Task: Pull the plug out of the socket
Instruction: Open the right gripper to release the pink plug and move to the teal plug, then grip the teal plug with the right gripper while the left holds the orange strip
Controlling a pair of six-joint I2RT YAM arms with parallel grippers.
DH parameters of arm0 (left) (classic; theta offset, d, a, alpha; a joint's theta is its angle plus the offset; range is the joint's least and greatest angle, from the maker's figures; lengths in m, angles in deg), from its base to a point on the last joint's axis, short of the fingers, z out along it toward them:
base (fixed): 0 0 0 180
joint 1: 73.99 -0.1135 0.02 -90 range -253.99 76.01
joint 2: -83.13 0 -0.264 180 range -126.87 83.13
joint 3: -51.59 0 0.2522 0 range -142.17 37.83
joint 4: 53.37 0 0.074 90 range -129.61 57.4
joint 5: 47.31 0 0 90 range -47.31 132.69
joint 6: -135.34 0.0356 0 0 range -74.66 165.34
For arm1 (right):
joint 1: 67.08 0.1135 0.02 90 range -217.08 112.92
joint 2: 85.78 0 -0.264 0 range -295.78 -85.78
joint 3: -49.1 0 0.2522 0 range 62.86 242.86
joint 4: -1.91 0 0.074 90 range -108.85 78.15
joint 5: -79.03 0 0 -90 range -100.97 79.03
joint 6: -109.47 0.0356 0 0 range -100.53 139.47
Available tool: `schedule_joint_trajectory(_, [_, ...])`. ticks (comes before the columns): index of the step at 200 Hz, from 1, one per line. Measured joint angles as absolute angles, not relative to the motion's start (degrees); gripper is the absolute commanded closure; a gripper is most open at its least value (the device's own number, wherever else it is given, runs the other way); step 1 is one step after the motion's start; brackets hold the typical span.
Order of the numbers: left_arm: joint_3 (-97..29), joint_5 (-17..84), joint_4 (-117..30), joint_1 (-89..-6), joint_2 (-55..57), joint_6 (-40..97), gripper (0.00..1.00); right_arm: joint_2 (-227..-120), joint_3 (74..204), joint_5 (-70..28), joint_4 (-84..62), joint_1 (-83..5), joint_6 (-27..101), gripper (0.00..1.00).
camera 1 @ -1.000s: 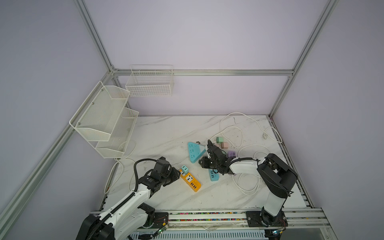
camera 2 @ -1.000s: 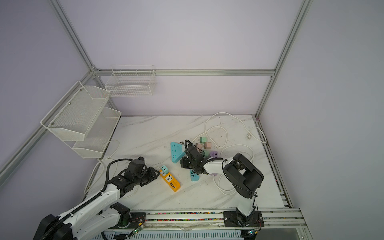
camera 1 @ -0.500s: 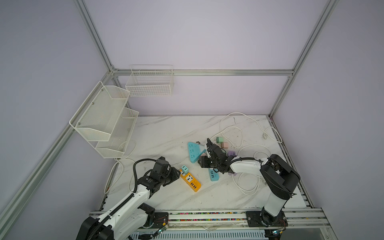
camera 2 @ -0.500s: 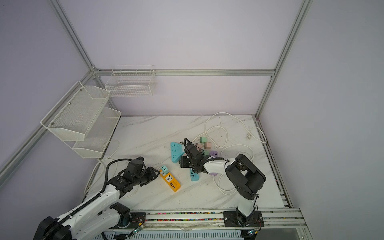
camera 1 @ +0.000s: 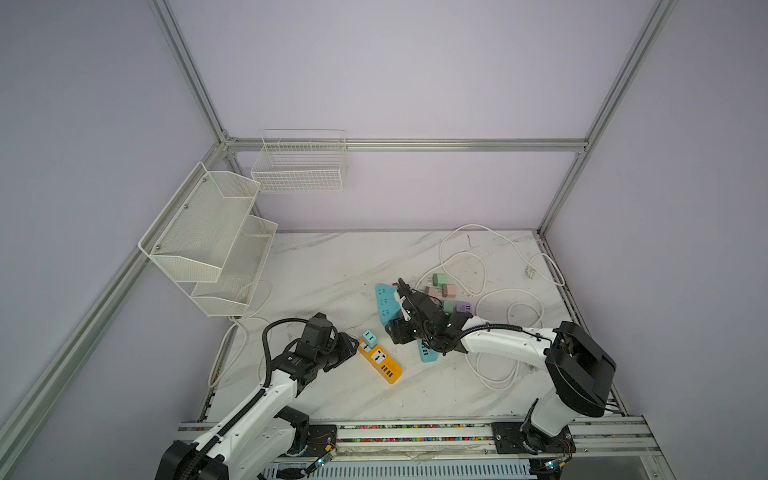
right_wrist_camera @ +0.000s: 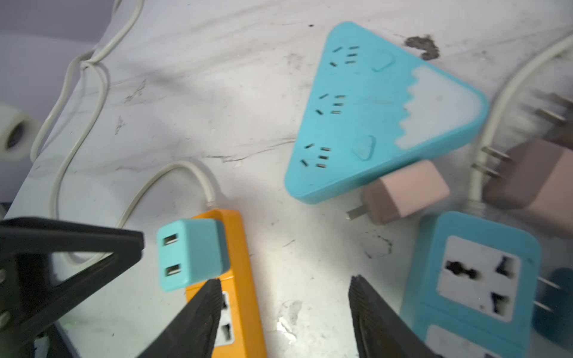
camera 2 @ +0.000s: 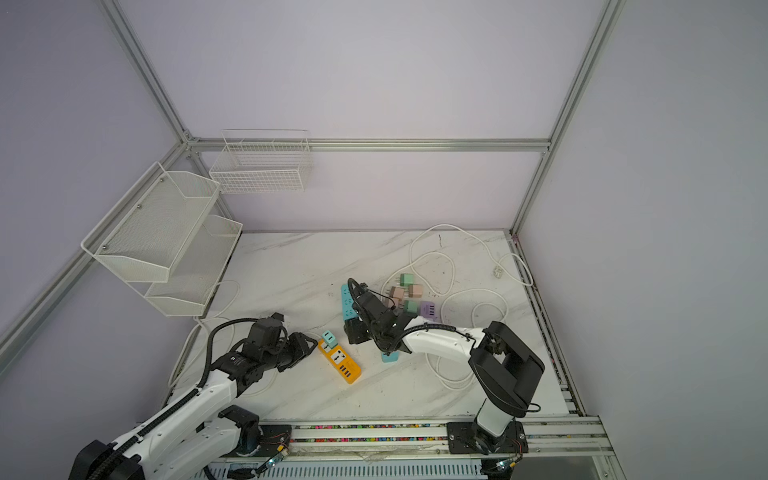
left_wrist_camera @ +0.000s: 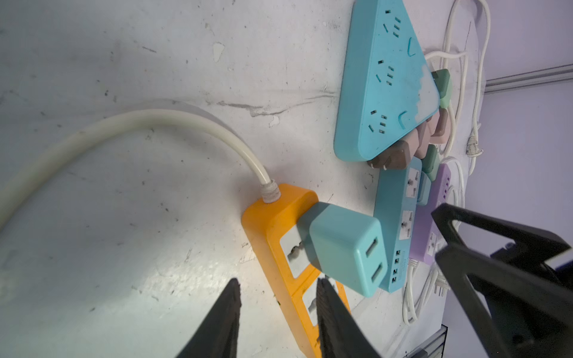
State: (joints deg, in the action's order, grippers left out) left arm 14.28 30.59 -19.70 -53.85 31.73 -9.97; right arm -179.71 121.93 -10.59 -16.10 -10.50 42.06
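Teal and cube-shaped, the plug (left_wrist_camera: 344,248) is sitting in the end socket of the orange power strip (left_wrist_camera: 266,226) on the marble surface (left_wrist_camera: 124,217), showing two USB slots on its face. My left jaws are standing slightly apart near it and my right jaws are gaping wide; both are holding nothing.

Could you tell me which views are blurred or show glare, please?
Right wrist view: motion-blurred, worst at the brown plug near the frame edge; left wrist view: sharp on the teal adapter, with a glare patch on the marble table; both top views: evenly lit and crisp.
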Motion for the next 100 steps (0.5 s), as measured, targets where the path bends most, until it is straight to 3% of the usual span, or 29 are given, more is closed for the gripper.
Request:
schedule_joint_trajectory(35, [14.48, 29.08, -22.17, -55.53, 31.36, -11.21, 0.58, -179.19, 122.26, -7.24, -16.21, -4.62, 39.83, 0.31])
schedule_joint_trajectory(100, [17.58, 26.85, -27.53, -57.61, 28.36, -14.32, 0.59, -181.88, 123.05, -4.97, -15.92, -4.01, 36.09, 0.32])
